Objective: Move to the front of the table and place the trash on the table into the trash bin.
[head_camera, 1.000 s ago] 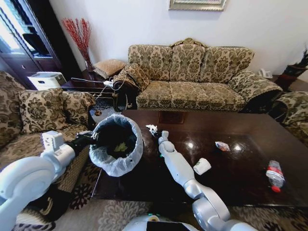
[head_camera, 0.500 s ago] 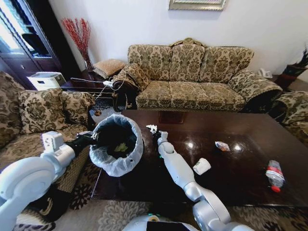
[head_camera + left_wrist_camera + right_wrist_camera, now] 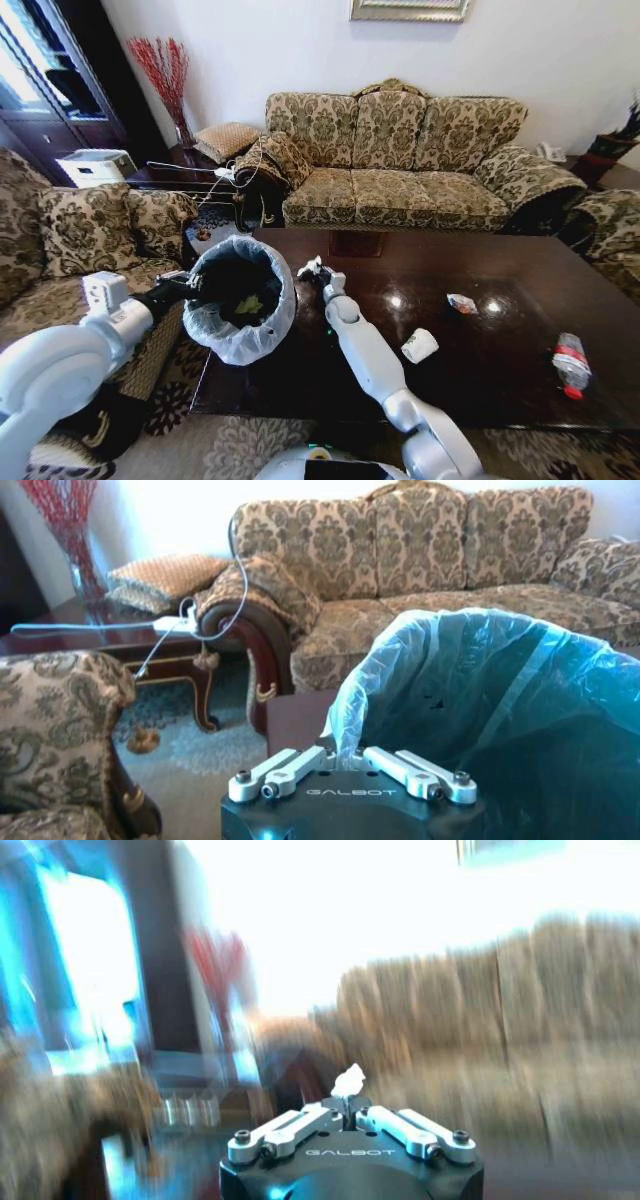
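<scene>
Right hand (image 3: 316,270) pinches paper wad (image 3: 311,266) beside trash bin (image 3: 240,345).

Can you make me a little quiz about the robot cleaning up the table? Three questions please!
1. True or false: the left gripper is shut on the bag at the rim of the trash bin.
2. What does the right gripper hold? A) the plastic bottle B) a small white paper wad C) the paper cup
3. Name two pieces of trash lying on the table.

Key:
1. True.
2. B, the paper wad pinched at its fingertips.
3. Any two: the paper cup, the wrapper, the bottle.
</scene>
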Controlling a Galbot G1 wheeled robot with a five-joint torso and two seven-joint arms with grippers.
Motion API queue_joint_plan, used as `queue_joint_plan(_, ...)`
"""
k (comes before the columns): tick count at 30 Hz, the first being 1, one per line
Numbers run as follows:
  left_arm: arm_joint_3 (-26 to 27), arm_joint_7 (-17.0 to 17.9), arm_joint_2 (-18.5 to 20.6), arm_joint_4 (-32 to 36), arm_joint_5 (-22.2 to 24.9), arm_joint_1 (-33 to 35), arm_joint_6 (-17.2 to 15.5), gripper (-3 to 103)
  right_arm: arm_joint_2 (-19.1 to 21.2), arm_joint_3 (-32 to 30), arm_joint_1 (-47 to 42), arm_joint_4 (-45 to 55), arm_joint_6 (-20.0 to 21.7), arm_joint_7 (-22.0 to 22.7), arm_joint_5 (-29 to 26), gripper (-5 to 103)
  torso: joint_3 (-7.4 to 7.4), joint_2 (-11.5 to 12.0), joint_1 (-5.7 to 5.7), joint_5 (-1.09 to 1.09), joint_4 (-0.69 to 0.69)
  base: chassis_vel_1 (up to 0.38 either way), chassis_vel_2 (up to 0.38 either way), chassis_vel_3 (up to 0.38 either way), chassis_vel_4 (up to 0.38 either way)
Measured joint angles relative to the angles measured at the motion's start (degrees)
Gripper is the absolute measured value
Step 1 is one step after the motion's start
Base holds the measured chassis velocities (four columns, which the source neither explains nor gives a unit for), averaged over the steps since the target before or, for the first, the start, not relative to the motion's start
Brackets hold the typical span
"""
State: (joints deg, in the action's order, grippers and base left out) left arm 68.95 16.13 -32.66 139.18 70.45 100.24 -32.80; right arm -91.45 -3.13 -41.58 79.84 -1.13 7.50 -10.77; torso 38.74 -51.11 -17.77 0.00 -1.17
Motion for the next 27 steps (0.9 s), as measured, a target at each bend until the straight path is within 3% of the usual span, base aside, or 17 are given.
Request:
queue_joint_plan(3, 0.02, 0.14, 0.75, -1.21, 0.63, 0.16, -0.01, 2, 2.34, 0.27, -2.97, 11.87, -2.92, -0.09, 4.57, 0, -0.01, 0.0, 0.01, -0.01, 0.01, 0.0, 0.0, 0.0, 0.0)
queue_joint_plan(7, -0.12, 0.46, 1.58, -1.92, 1.0, 0.11, -0.13, 2, 4.98, 0.16, -4.29, 21.3, -3.03, -0.17, 3.56, 0, -0.01, 0.0, 0.01, 0.0, 0.01, 0.0, 0.0, 0.0, 0.0)
queue_joint_plan(10, -0.16, 0.9, 2.52, -2.44, 1.86, 0.11, -0.4, 2, 7.54, 0.3, -6.18, 29.81, -2.81, -1.82, -0.83, 0, 0.0, 0.0, -0.01, 0.0, 0.02, 0.0, 0.0, 0.0, 0.0)
queue_joint_plan(17, -1.09, 2.13, 5.2, -4.97, 3.55, -1.13, -0.88, 2, 15.85, 1.94, -13.39, 48.36, -2.2, -11.94, -15.66, 0, -0.01, 0.0, 0.01, 0.0, 0.01, 0.0, 0.0, 0.0, 0.0)
queue_joint_plan(22, -1.05, 2.36, 5.39, -4.64, 4.01, -1.62, -0.88, 2, 20.32, 5.32, -15.6, 52.12, -1.04, -15.38, -20.0, 0, -0.01, 0.0, 0.01, 0.0, 0.02, 0.0, 0.0, 0.0, 0.0)
queue_joint_plan(27, 0.03, 2.66, 5.32, -3.06, 4.93, -1.56, -0.88, 2, 21.77, 7.68, -16.13, 49.68, -1.38, -16.27, -15.82, 0, -0.01, 0.0, 0.01, 0.0, 0.01, 0.0, 0.0, 0.0, 0.0)
